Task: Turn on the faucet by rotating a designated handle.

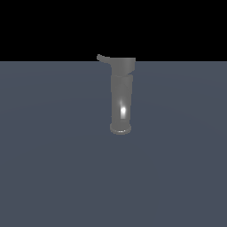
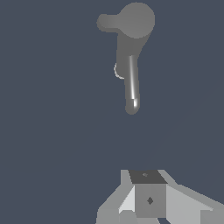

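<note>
Bring end effector (image 2: 146, 205), grip state unclear, beside handle (image 1: 103, 58) tip, well apart now, then push around faucet (image 1: 121, 95)

One faucet (image 1: 121, 95) stands on the single flat grey floor (image 1: 48, 168), and it carries one handle (image 1: 103, 58) sticking out sideways from its wider top section. The wrist view also shows one faucet and one handle, plus one gripper (image 2: 151, 199) at the edge of the picture. Only part of the gripper body shows there, so how many fingers are in view cannot be counted with any confidence.
</note>
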